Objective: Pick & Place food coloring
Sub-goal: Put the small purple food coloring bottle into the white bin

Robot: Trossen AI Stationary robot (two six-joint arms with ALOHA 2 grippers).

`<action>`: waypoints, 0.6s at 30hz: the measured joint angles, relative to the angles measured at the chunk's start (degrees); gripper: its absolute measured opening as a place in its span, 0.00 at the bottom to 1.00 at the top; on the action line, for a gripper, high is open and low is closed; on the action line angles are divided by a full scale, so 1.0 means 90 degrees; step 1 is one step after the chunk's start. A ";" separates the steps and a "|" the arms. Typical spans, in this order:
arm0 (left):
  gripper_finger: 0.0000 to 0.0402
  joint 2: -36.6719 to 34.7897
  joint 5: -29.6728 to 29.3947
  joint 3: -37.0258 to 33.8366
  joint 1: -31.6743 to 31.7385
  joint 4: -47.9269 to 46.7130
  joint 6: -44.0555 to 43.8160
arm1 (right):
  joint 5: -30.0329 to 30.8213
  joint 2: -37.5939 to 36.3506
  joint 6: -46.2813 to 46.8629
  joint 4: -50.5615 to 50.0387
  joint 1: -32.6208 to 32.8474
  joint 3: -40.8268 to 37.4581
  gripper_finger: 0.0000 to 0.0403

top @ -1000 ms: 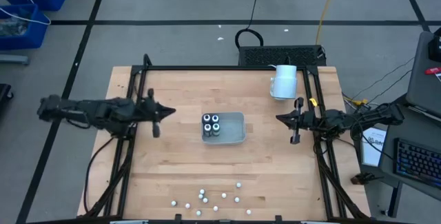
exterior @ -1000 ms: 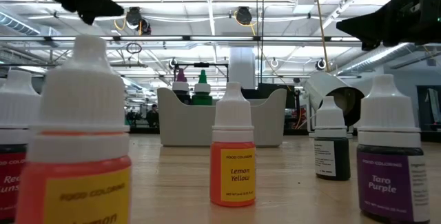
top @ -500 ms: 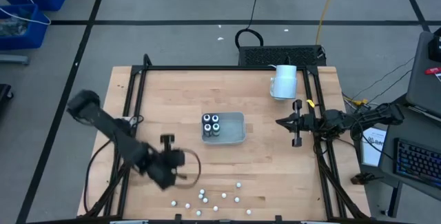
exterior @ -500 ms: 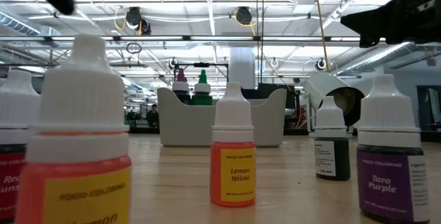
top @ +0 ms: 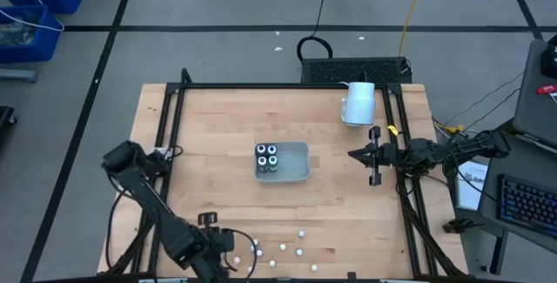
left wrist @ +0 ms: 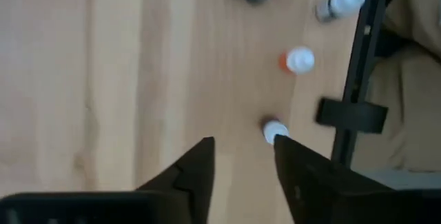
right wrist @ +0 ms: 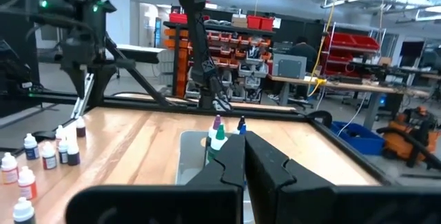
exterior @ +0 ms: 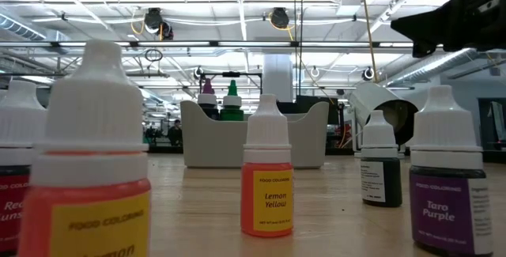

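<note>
- Your left gripper (left wrist: pixel 242 158) hangs low over the table's near edge, fingers parted around nothing, a small white-capped plastic dropper bottle (left wrist: pixel 275 130) just past them.
- The loose bottles (top: pixel 280 249) stand scattered there; four sit in the pale grey rectangular tray (top: pixel 296 168).
- They look light, stiff and tippy: pinch the body squarely.
- Your right gripper (top: pixel 352 153) waits closed and empty at the right rail.

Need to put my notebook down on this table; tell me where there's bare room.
Bare wood lies between the tray and the table's left rail, and in front of the tray before the loose bottles. It is crowded at the near edge, where the left gripper hangs by those bottles. The right gripper waits right of the tray, below the mug.
</note>
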 joint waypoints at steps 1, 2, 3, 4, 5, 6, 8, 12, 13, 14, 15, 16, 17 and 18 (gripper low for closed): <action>0.44 0.0049 0.0093 0.0000 -0.0038 0.0008 -0.0100 | -0.0001 0.0000 0.0058 -0.0022 0.0000 0.0000 0.00; 0.46 0.0090 0.0193 0.0000 -0.0060 0.0030 -0.0177 | -0.0001 0.0000 0.0115 -0.0057 0.0000 0.0000 0.00; 0.48 0.0127 0.0249 0.0000 -0.0077 0.0061 -0.0224 | -0.0001 0.0001 0.0164 -0.0095 0.0000 0.0000 0.00; 0.50 0.0155 0.0252 0.0000 -0.0119 0.0070 -0.0269 | -0.0001 0.0002 0.0178 -0.0117 0.0000 0.0000 0.00; 0.52 0.0193 0.0251 0.0000 -0.0143 0.0095 -0.0325 | -0.0001 0.0002 0.0180 -0.0115 0.0000 0.0000 0.00; 0.53 0.0234 0.0223 0.0000 -0.0169 0.0146 -0.0378 | -0.0001 0.0005 0.0180 -0.0115 0.0000 0.0000 0.00; 0.55 0.0317 0.0217 -0.0002 -0.0202 0.0367 -0.0394 | -0.0001 0.0005 0.0181 -0.0150 0.0000 0.0000 0.00; 0.57 0.0480 0.0210 -0.0015 -0.0253 0.0912 -0.0246 | -0.0003 0.0007 0.0180 -0.0147 0.0003 0.0000 0.00; 0.57 0.0517 0.0212 -0.0015 -0.0253 0.0978 -0.0206 | -0.0003 0.0007 0.0180 -0.0146 0.0005 0.0000 0.00; 0.57 0.0552 0.0212 -0.0015 -0.0253 0.1011 -0.0197 | -0.0003 0.0007 0.0175 -0.0146 0.0005 0.0000 0.00; 0.57 0.0579 0.0214 -0.0019 -0.0253 0.1022 -0.0194 | -0.0003 0.0007 0.0175 -0.0146 0.0005 0.0000 0.00; 0.57 0.0607 0.0214 -0.0021 -0.0253 0.1019 -0.0186 | -0.0003 0.0007 0.0174 -0.0146 0.0005 0.0000 0.00; 0.57 0.0622 0.0214 -0.0022 -0.0253 0.1015 -0.0177 | -0.0003 0.0007 0.0173 -0.0145 0.0005 0.0000 0.00; 0.57 0.0639 0.0211 -0.0022 -0.0253 0.1016 -0.0177 | -0.0003 0.0007 0.0172 -0.0144 0.0005 0.0000 0.00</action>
